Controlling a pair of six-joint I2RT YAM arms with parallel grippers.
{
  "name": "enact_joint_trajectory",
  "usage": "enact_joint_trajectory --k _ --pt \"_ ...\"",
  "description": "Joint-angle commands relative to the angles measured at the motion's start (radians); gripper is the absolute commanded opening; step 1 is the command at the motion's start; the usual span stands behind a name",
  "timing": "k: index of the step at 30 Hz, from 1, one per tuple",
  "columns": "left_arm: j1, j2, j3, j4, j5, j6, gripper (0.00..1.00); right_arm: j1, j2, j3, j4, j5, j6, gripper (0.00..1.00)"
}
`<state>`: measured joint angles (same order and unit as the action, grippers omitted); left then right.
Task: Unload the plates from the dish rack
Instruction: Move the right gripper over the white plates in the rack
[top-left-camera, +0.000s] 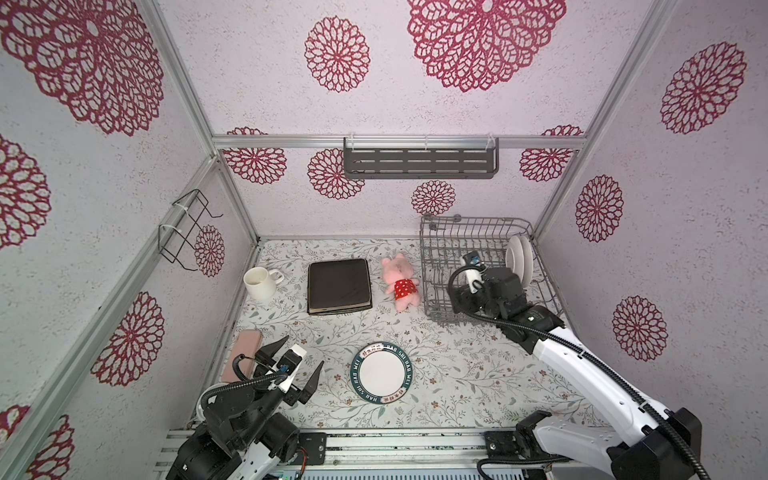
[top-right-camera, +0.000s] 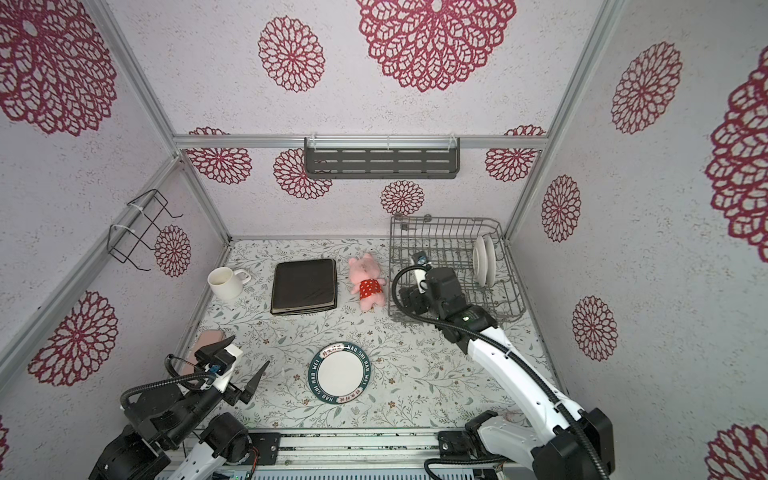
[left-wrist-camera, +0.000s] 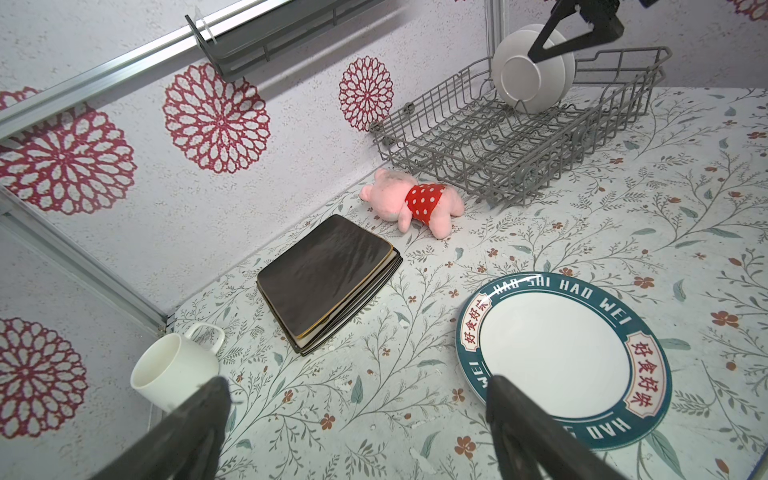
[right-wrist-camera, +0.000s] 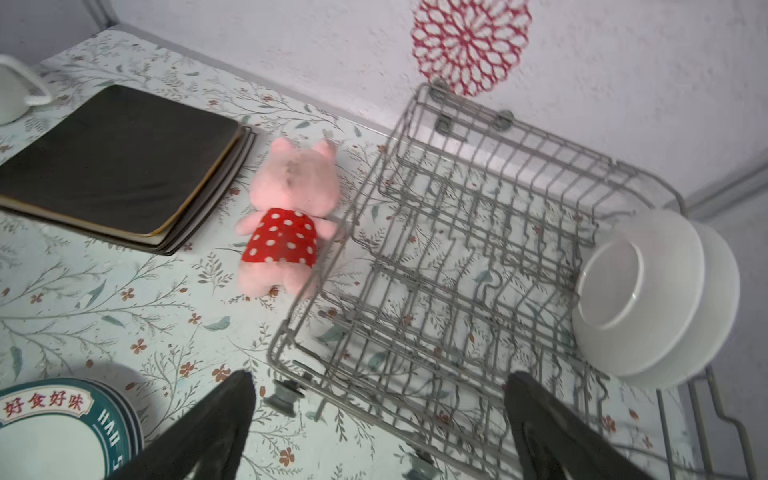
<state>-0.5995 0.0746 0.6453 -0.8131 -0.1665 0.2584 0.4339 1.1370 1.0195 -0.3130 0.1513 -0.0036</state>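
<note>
Black jaws of the right gripper (right-wrist-camera: 380, 386) gape empty over the dish rack (top-left-camera: 436, 266), the left gripper (top-left-camera: 303, 351) equally wide and empty at 7 o'clock; square plates (top-left-camera: 338, 286) and a printed round plate (top-left-camera: 381, 372) lie unloaded on the table, 2 white plates (top-left-camera: 519, 259) stand upright at the rack's 3 o'clock, not yet unloaded, and the stack's count is unclear.

White mug (top-left-camera: 259, 283), pink plush pig (top-left-camera: 401, 284), slotted grey wall shelf (top-left-camera: 419, 162)
</note>
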Motion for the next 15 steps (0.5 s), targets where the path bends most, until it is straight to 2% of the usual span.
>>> enact_joint_trajectory --k 1,5,7,11,14,15 --pt "-0.014 0.017 -0.008 0.015 0.003 0.013 0.97 -0.175 -0.016 0.091 -0.076 -0.127 0.079 0.94" --pt "-0.016 0.022 -0.007 0.016 0.003 0.012 0.97 -0.323 0.010 0.100 -0.075 -0.209 0.028 0.87" --pt "-0.016 0.021 -0.008 0.016 0.004 0.011 0.97 -0.338 0.036 0.108 -0.058 -0.202 0.008 0.83" --pt "-0.016 0.018 -0.007 0.016 0.007 0.011 0.97 -0.387 0.148 0.175 -0.064 -0.258 -0.015 0.68" --pt "-0.017 0.008 -0.007 0.016 0.009 0.012 0.97 -0.412 0.232 0.223 -0.061 -0.280 -0.022 0.53" --pt "-0.016 0.005 -0.007 0.016 0.009 0.012 0.97 -0.419 0.258 0.243 -0.067 -0.282 -0.027 0.51"
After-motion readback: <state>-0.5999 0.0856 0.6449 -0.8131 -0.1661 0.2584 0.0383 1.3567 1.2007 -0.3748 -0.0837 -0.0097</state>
